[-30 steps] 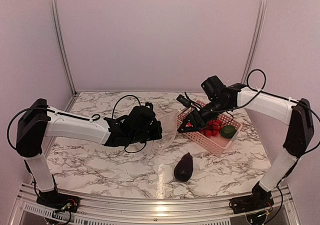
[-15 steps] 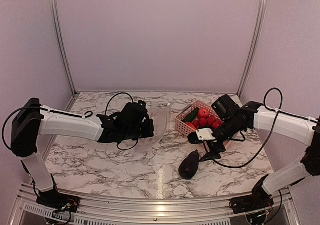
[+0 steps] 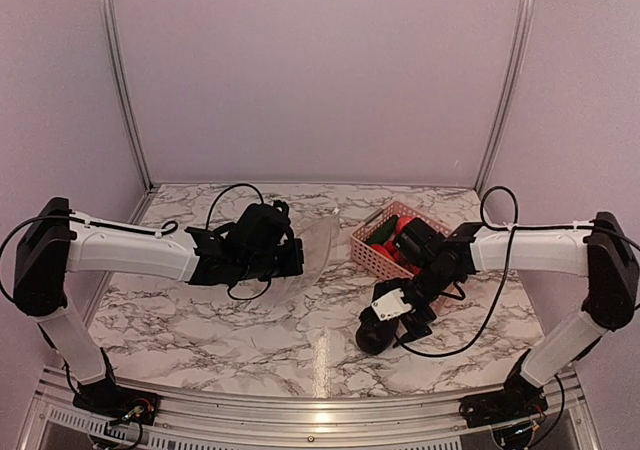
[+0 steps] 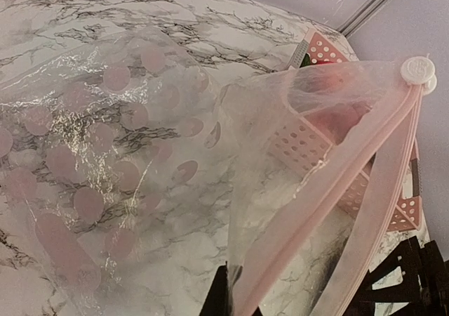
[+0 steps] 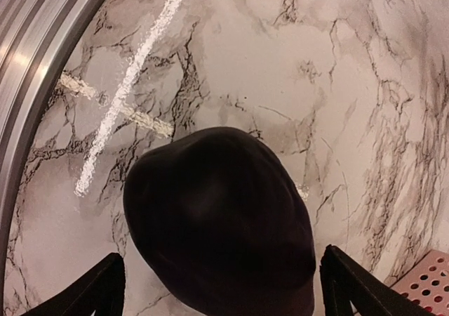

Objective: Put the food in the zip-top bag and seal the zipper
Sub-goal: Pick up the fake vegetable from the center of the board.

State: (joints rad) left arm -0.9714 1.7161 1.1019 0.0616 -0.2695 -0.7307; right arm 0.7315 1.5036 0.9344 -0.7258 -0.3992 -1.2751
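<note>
The clear zip-top bag (image 3: 318,245) has pink dots and is held up left of the pink basket. My left gripper (image 3: 285,257) is shut on the bag's mouth edge (image 4: 242,288). The zipper (image 4: 337,182) runs as a pinkish strip up to a white slider (image 4: 419,69). The dark purple eggplant (image 3: 372,338) lies on the table near the front. My right gripper (image 3: 388,315) is open, low over the eggplant (image 5: 217,218), with one finger (image 5: 98,288) on each side of it. Red fruits (image 3: 403,227) and a green cucumber (image 3: 381,233) lie in the basket.
The pink perforated basket (image 3: 368,253) stands right of centre, partly hidden by my right arm; its corner shows in the right wrist view (image 5: 428,281). The table's metal front rail (image 5: 35,56) runs close beyond the eggplant.
My right arm has swung from the basket down to the eggplant, and its open fingers now straddle it. My left gripper has drawn the bag slightly left and back.
</note>
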